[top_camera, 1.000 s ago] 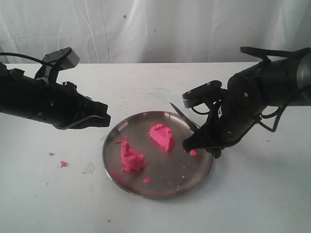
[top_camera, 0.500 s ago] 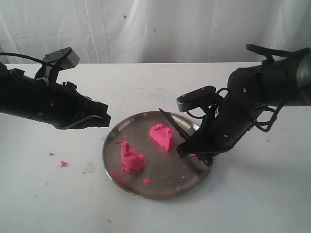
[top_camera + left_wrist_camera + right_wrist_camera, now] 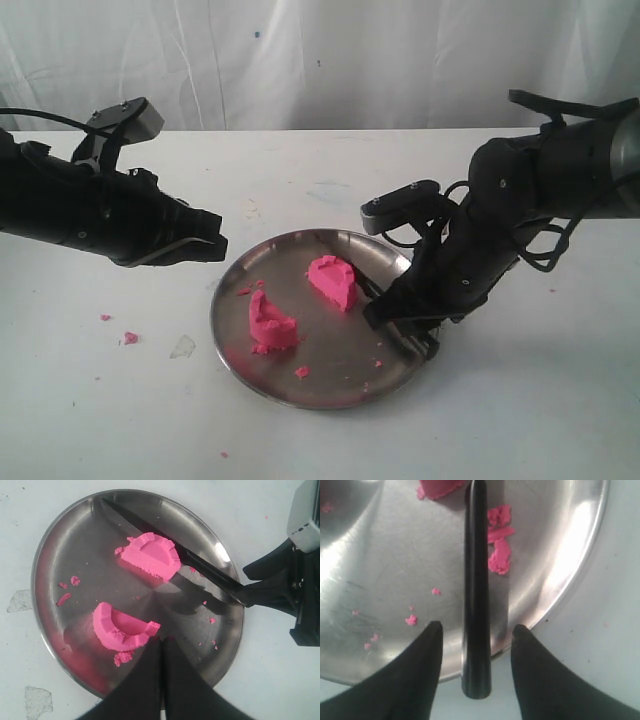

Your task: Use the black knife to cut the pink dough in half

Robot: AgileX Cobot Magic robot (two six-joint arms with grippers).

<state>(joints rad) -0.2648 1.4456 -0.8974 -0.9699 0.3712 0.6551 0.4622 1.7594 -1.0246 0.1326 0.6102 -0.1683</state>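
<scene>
Several pink crumbs (image 3: 130,338) lie loose on the white table (image 3: 520,420), nearest the camera and off to the left of the steel plate (image 3: 335,350). Plate round, shallow, shiny, flat on the table. Contents: the pink dough (image 3: 270,325) in two separate chunks, more crumbs, and the black knife (image 3: 200,567). The near half sits left of the plate's centre with a small crumb heap at its base. A few specks are scattered toward the near and right rim. The far half (image 3: 333,280) lies well apart from the first, toward the far side. The knife lies flat in the plate just beyond the far half, close along its curved edge; contact cannot be told. Its tip points to the far rim, and its handle end sticks out past the right rim over the table. Right gripper (image 3: 474,627) is low at that rim, jaws spread, one finger on each side of the handle with a gap on both sides, gripping nothing. Left gripper (image 3: 215,245) hangs above the table by the plate's left rim, fingers pressed together, empty. White curtain (image 3: 350,60) behind.
</scene>
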